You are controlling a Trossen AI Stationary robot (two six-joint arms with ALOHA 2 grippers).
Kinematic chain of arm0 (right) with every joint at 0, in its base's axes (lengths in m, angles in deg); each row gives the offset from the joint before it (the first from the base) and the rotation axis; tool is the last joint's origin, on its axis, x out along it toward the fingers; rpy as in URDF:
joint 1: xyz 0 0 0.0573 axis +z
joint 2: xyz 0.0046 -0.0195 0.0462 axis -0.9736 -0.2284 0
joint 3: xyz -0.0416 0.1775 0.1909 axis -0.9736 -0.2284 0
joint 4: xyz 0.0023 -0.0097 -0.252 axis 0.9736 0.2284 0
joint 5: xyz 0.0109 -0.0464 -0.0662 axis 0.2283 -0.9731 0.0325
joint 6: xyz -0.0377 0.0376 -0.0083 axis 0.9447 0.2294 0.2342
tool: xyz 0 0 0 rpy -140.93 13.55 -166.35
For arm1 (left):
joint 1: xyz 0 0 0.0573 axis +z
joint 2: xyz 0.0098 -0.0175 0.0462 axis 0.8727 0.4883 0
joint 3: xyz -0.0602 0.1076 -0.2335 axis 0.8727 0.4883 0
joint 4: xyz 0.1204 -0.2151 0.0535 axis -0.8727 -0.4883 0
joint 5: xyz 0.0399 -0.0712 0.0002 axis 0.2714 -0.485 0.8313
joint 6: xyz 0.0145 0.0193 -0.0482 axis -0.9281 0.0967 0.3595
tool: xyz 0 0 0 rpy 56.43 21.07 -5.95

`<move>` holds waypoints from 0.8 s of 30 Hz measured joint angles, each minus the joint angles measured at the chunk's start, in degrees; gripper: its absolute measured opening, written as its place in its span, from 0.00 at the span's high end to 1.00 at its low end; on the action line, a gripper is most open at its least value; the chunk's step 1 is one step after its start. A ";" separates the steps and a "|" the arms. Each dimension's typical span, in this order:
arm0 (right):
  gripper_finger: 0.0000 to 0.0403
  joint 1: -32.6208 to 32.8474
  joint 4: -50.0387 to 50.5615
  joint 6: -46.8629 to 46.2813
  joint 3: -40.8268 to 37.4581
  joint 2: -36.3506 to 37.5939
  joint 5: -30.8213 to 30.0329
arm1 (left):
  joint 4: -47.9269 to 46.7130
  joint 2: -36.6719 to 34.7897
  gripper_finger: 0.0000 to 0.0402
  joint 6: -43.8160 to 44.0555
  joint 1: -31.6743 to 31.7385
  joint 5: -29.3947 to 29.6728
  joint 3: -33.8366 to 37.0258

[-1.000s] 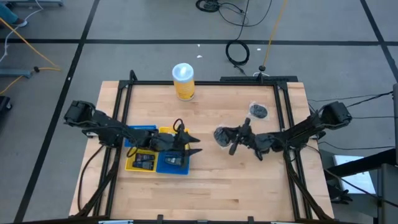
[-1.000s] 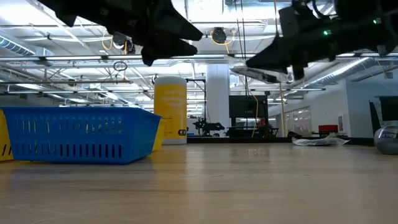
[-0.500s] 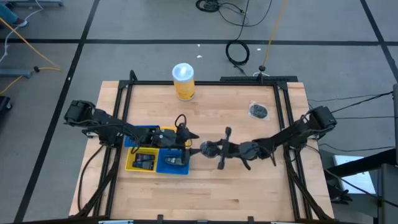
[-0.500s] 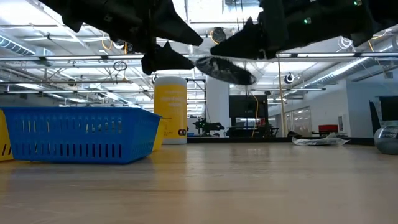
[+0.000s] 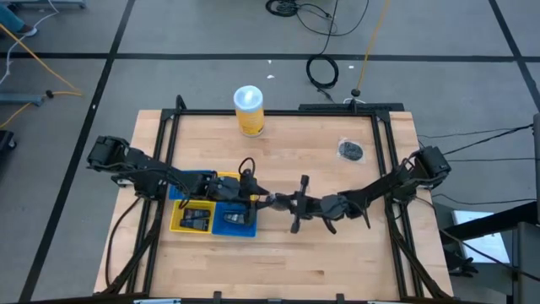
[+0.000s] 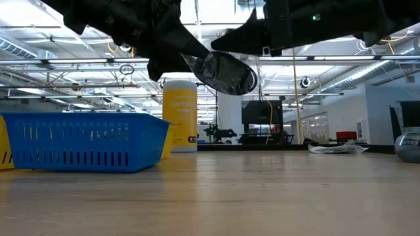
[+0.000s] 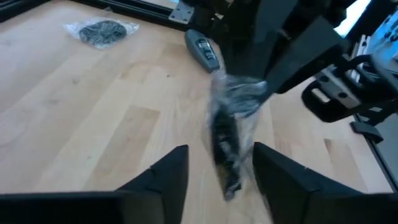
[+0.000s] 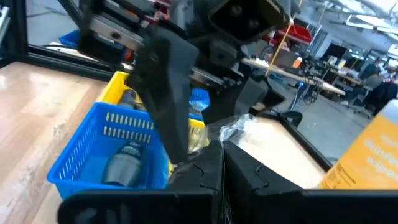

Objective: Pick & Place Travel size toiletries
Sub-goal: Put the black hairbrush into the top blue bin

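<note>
Low view: wrapped toiletry [image 6: 224,71], dark piece in crinkled clear film, hanging above the table [image 6: 262,196].
Right gripper [image 5: 272,201]: pinching it.
Left gripper [image 7: 214,177]: jaws spread beside it.
Right wrist view: blue tray [image 8: 112,149] holding a grey bottle [image 8: 121,162].

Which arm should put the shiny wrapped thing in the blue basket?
Probably the left. The open left gripper sits right beside the blue tray, with the wrapped toiletry hanging just ahead of its fingers. The right gripper holds the toiletry, but that arm is stretched far out.
</note>
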 joint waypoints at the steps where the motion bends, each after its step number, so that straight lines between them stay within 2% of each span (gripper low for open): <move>1: 1.00 0.18 -0.23 0.55 0.00 0.00 0.02 | -0.15 0.00 0.59 -0.15 0.08 -0.04 0.00; 13: 1.00 0.64 -0.64 1.11 -0.02 0.01 0.22 | 0.72 0.00 0.96 -9.12 -1.89 0.33 0.00; 18: 0.90 2.19 -1.41 1.23 -0.04 1.74 -0.20 | -0.85 -0.75 0.93 -8.73 -2.81 1.78 0.00; 21: 0.80 3.92 -1.30 2.43 -0.04 4.56 -0.86 | -5.08 -3.38 0.93 -6.99 -3.32 3.01 -0.02; 24: 0.72 5.71 -1.02 2.62 -0.04 7.37 -1.67 | -12.81 -7.64 0.96 -3.62 -4.03 5.89 -0.02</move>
